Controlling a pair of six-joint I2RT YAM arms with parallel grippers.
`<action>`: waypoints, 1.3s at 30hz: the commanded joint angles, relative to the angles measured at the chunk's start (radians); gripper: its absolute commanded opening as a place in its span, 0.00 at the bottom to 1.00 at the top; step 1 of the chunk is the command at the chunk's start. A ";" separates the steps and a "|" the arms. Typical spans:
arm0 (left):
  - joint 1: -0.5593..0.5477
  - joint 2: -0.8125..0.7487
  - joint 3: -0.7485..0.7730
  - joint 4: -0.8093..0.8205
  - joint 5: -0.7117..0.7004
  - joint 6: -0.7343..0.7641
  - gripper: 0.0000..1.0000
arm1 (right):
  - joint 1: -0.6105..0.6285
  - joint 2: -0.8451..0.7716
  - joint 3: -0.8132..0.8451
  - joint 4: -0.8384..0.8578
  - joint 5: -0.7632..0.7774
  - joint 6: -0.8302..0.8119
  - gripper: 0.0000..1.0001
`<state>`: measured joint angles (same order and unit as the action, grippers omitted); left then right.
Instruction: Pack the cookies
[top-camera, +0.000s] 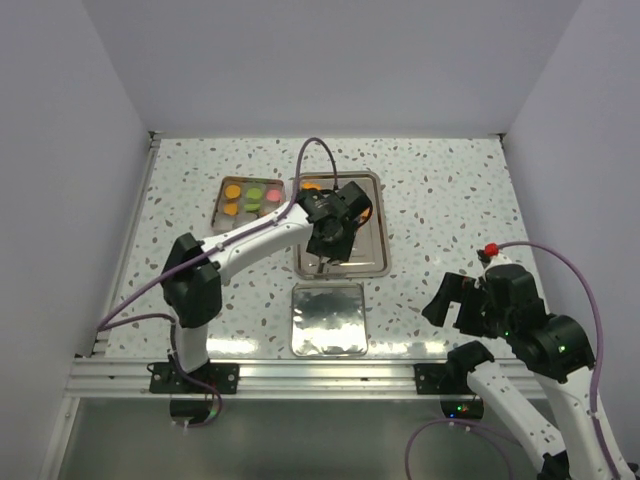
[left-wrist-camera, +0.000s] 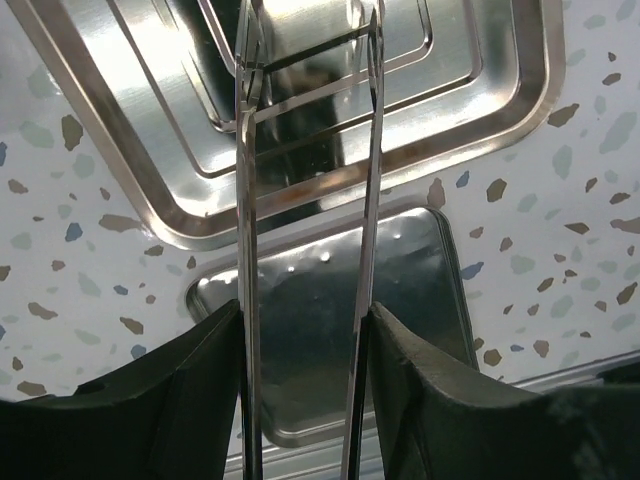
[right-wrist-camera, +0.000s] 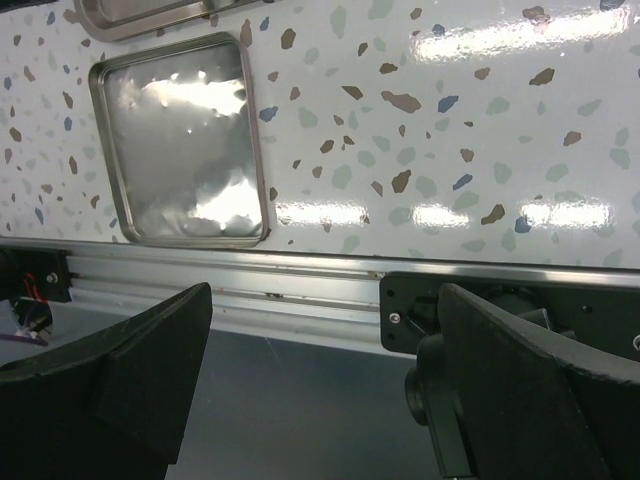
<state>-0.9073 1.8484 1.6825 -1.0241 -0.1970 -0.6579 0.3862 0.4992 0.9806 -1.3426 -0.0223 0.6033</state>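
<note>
While the left gripper (top-camera: 331, 245) hangs over the big steel tray (top-camera: 366, 252) in the middle of the overhead view, we look to be between picks. It's clamped on a pair of long metal tweezers (left-wrist-camera: 247, 250). In the left wrist view the two blades run up the frame side by side with a clear gap between them: spread, nothing showing in that gap, though the very tips run off the top edge. No cookie shows anywhere under that camera, only the stepped tray rim and, towards the bottom of the frame, the flat steel lid (top-camera: 328, 318). So where are the cookies (top-camera: 254, 196)? Most sit in the box (top-camera: 219, 200) just left of the tray in the overhead view: orange, green and one pink, laid in rows. One orange cookie (top-camera: 312, 185) peeks out at the tray's upper left corner, just above the arm. There's another orange glimpse at the gripper's right side, too hidden to call. The right gripper (top-camera: 452, 303) is parked at the lower right of the overhead view, well away from the action, jaws wide and holding nothing. My read: packing is well along, with stragglers to fetch from the tray. The next move calls for swinging the tips up the frame to that orange cookie and straddling it. Squeeze gently so the disc doesn't skid on the slick steel, then carry it left to a free spot in the box. The lid looks like the last job.
</note>
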 joint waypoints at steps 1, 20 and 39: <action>0.002 0.076 0.066 0.053 0.018 0.035 0.55 | 0.005 -0.001 0.017 -0.105 0.021 0.027 0.98; 0.074 0.248 0.218 0.024 0.024 0.067 0.56 | 0.005 0.065 0.029 -0.066 0.065 -0.013 0.99; 0.108 0.134 0.189 -0.016 -0.002 0.081 0.42 | 0.005 0.137 -0.022 0.051 0.025 -0.046 0.98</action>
<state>-0.8169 2.0983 1.8568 -1.0187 -0.1692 -0.5835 0.3862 0.6228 0.9787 -1.3342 0.0265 0.5682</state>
